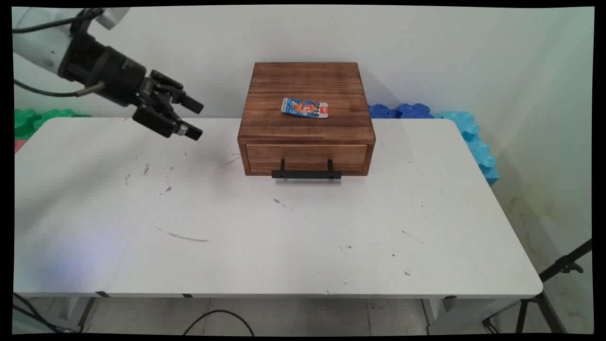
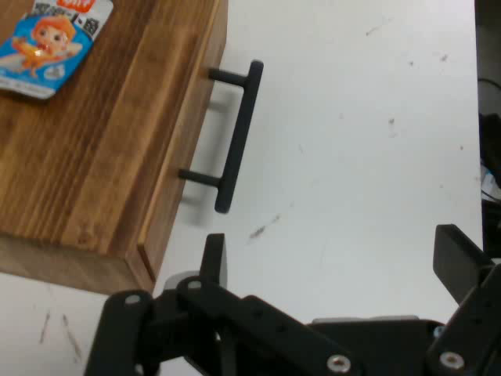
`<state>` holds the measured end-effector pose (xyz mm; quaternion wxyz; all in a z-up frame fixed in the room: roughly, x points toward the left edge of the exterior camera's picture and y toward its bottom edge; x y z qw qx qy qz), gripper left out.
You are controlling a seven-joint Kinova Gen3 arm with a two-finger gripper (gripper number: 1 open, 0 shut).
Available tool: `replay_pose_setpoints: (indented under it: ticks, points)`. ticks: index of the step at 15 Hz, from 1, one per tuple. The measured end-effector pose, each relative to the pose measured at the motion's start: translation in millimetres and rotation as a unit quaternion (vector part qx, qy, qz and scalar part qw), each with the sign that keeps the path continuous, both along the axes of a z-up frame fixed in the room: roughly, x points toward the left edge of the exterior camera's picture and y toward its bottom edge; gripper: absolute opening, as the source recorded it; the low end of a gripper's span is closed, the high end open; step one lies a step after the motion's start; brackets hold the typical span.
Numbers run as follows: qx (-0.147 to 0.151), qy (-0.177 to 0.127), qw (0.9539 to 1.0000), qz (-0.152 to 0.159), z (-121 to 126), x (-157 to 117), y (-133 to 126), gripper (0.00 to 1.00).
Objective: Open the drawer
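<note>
Main view: white table [image 1: 284, 246], wooden drawer box [image 1: 303, 83] at its far middle, drawer closed.
Black gripper [image 1: 200, 122] raised left of the box and pointing toward it, jaws wide apart, holding nothing, touching nothing; black bar handle [image 1: 306, 174] on the drawer front; small cartoon packet [image 1: 305, 108] flat on the box top.

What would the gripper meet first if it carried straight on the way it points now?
Probably the wooden box: the open gripper points right and slightly down toward its left side, with nothing between. Depth is unclear, so it might hit the table first.
</note>
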<state>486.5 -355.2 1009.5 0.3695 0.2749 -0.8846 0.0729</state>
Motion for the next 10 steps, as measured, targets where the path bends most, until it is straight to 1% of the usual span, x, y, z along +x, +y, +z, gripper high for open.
replay_pose_setpoints:
  ticks: [3, 6, 10]
  points:
    - [-0.004, 0.0, 1.0, 0.003, 8.8, -23.2, -10.5, 1.0]
    - [-0.008, -0.003, 1.0, 0.0, 17.1, -55.3, -20.2, 1.0]
    - [-0.013, -0.026, 0.9994, -0.022, 17.1, -101.5, -31.1, 1.0]
